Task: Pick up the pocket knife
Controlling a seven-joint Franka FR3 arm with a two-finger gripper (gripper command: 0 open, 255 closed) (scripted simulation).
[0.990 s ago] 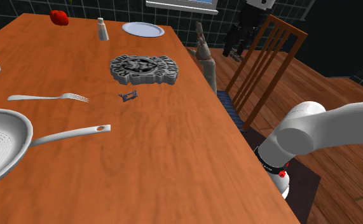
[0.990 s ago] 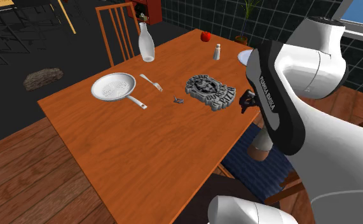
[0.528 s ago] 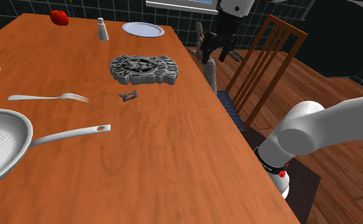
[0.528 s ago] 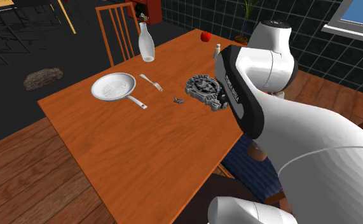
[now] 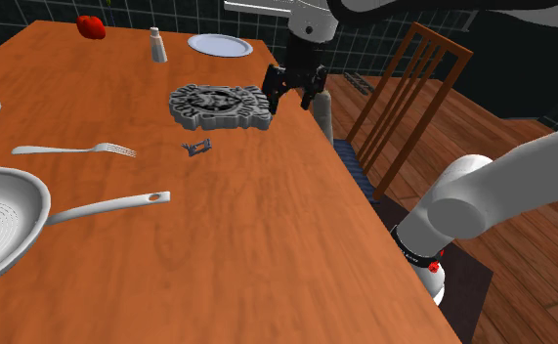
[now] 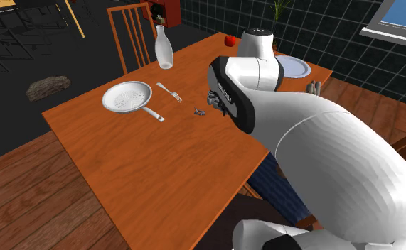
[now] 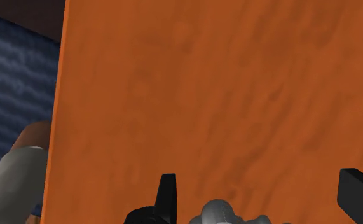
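Note:
The pocket knife (image 5: 197,148) is a small dark grey piece lying on the orange wooden table (image 5: 267,244), just in front of a grey ornate slab (image 5: 218,105). In the second exterior view the pocket knife (image 6: 200,111) lies right beside my arm. My black gripper (image 5: 292,95) hangs open above the table, by the slab's end nearest the chair, well apart from the knife. In the wrist view the gripper (image 7: 262,200) has its fingers (image 7: 167,196) wide apart over bare table (image 7: 205,95), with a grey lump of the slab (image 7: 219,212) between them. Nothing is held.
A fork (image 5: 76,150) and a grey pan (image 5: 13,220) lie toward the shoulder view's left. A shaker (image 5: 157,44), white plate (image 5: 220,45) and red apple (image 5: 91,26) stand at the far end. A bottle (image 6: 164,48) stands by the pan. A wooden chair (image 5: 404,98) flanks the table's edge.
The arm has swung from beside the chair in over the table, toward the shoulder view's left and lower. The gripper now hangs by the slab's end. The knife has not moved.

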